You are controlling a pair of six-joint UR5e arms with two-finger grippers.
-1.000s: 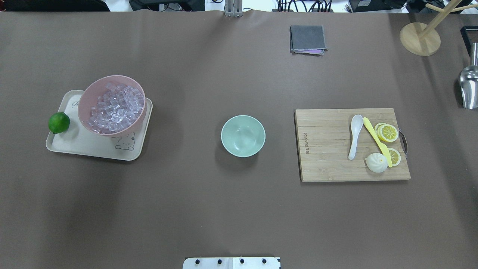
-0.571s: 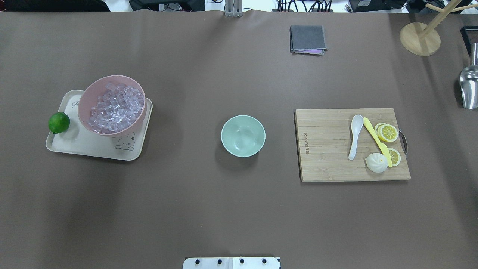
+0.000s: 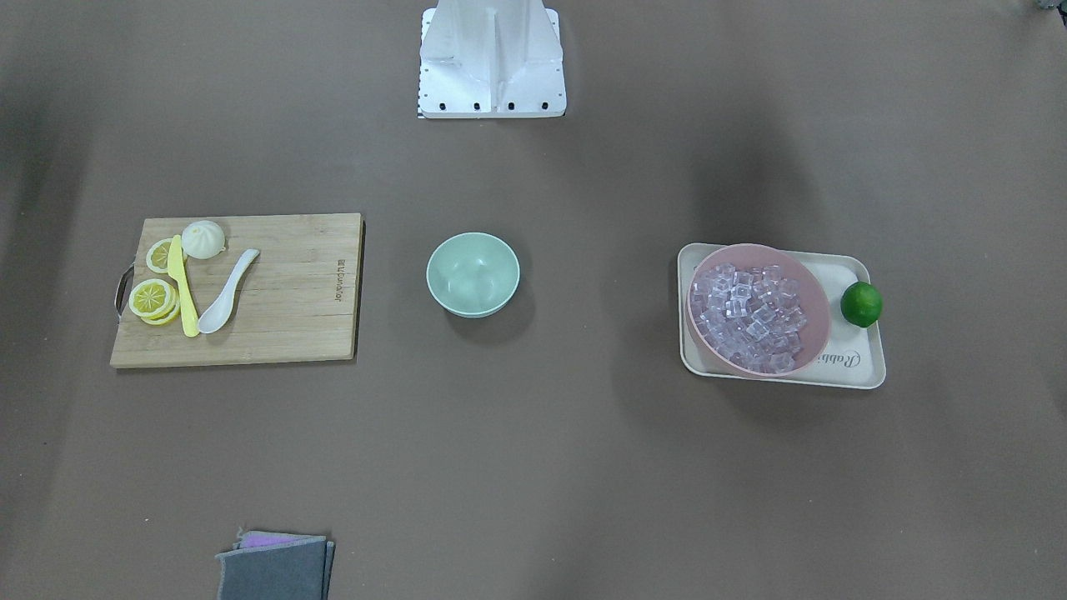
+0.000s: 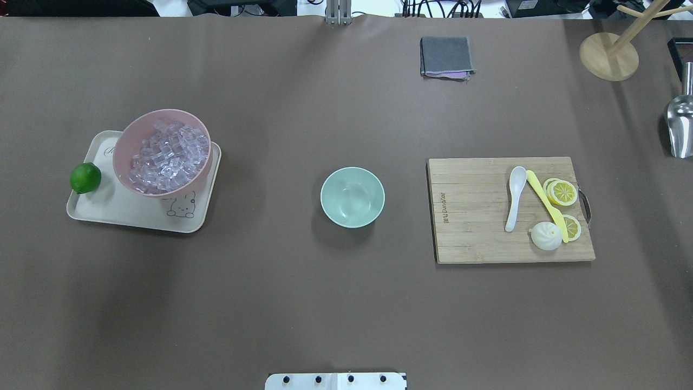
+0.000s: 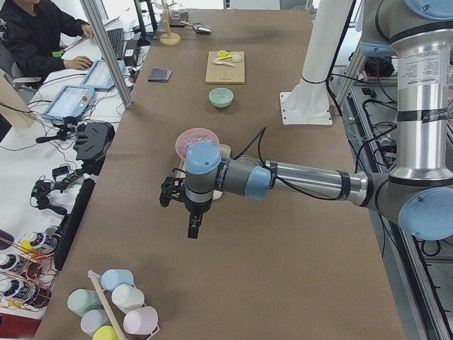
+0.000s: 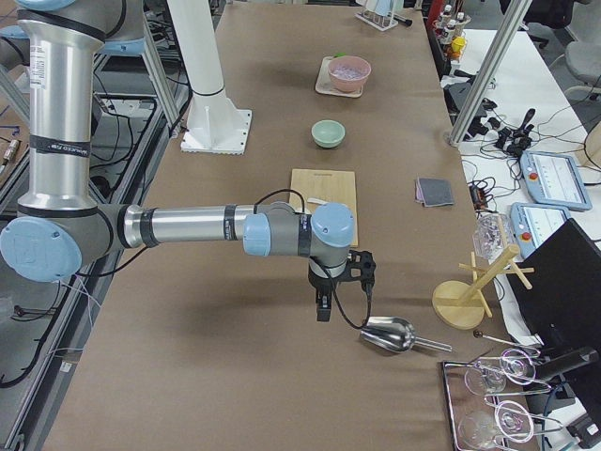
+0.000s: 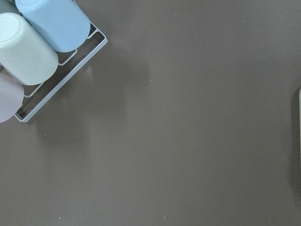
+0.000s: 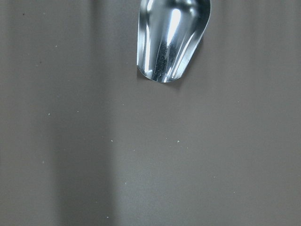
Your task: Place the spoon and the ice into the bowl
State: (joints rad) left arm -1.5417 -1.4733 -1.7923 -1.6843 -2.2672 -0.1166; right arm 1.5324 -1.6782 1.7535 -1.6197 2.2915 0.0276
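The white spoon [image 4: 515, 198] lies on a wooden cutting board [image 4: 471, 216] at the right, beside a yellow knife [image 4: 546, 205]. The mint-green bowl [image 4: 352, 196] stands empty at the table's middle. Many clear ice cubes [image 4: 168, 157] fill a pink bowl [image 4: 123, 149] on a cream tray [image 4: 124, 214] at the left. Both grippers are outside the overhead and front views. The left gripper [image 5: 192, 228] hangs over bare table beyond the tray. The right gripper [image 6: 323, 308] hangs beside a metal scoop [image 6: 387, 334]. I cannot tell whether either is open or shut.
Lemon slices [image 4: 563, 192] and a white bun [image 4: 546, 236] share the board. A lime [image 4: 85, 177] sits on the tray's edge. A grey cloth [image 4: 446, 57] and a wooden stand [image 4: 609, 57] are at the far side. Cups in a wire rack [image 7: 33, 52] lie near the left wrist.
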